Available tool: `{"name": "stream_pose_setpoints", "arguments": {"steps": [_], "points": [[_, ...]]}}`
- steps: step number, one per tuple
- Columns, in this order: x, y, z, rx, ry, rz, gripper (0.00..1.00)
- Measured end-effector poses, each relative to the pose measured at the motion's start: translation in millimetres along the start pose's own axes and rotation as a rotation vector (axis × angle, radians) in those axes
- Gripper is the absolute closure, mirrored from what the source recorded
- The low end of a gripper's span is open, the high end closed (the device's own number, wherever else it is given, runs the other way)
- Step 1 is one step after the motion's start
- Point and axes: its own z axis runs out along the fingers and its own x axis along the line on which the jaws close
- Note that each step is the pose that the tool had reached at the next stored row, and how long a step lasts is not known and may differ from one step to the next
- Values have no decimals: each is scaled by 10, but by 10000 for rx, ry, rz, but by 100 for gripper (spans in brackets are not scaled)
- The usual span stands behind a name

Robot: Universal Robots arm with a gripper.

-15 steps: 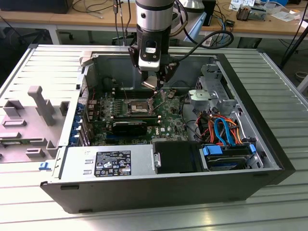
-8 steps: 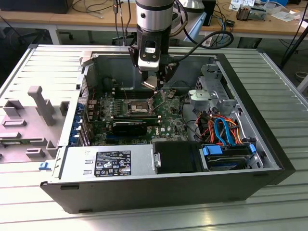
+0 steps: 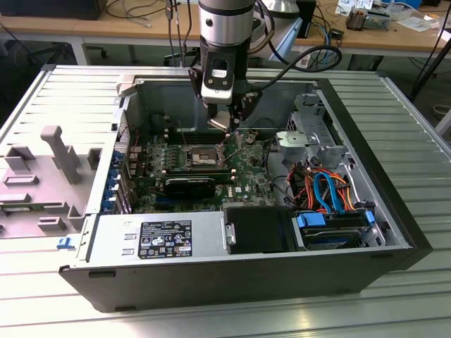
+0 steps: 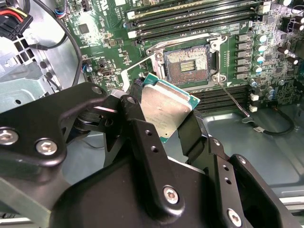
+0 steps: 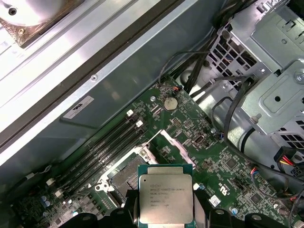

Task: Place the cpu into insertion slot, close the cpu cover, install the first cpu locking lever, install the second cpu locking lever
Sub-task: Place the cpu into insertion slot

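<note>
Holding the cpu (image 3: 220, 120) between its fingers, the gripper (image 3: 227, 121) hangs in the upper middle of the exterior view, inside the open case (image 3: 394, 232) and above the green board (image 3: 246, 179). The slot (image 3: 199, 156) lies just below it in the frame and a little toward the exterior view's left, apart from the chip. In the second wrist view the two black fingers (image 4: 192, 130) pinch the cpu by opposite edges, silver top showing and the chip tilted. Beyond it the slot (image 4: 186, 61) is bare, its contact field uncovered, and a thin wire lever (image 4: 231, 97) angles away from the socket's corner, apparently unlatched. In the first wrist view the cpu (image 5: 165, 197) sits in the foreground over the slot's near edge, not seated. A silver plate that looks like the cover (image 5: 172, 142) stands raised beside the socket, next to the long memory slots (image 5: 102, 152). By my reading the picking up is complete: the chip is carried close to the slot, with the placing, the cover and both levers all left to do.
</note>
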Motion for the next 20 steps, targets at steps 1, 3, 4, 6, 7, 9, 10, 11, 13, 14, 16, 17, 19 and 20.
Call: {"name": "stream_pose_setpoints", "arguments": {"steps": [1,3,4,6,7,9,10,11,13,14,16,17,19,20], "points": [[0,0,0,-1,-2,18,45],[0,0,0,-1,-4,42,45],[0,0,0,-1,-5,55,45],[0,0,0,-2,-7,84,45],[0,0,0,-1,-9,97,45],[0,0,0,-2,-12,133,45],[0,0,0,-2,-13,146,45],[0,0,0,-2,-15,166,45],[0,0,0,-3,-17,193,45],[0,0,0,-2,-19,206,45],[0,0,0,-3,-21,233,45],[0,0,1,-3,-22,243,45],[0,0,0,-4,-25,284,45],[0,0,1,-4,-26,297,45]]}}
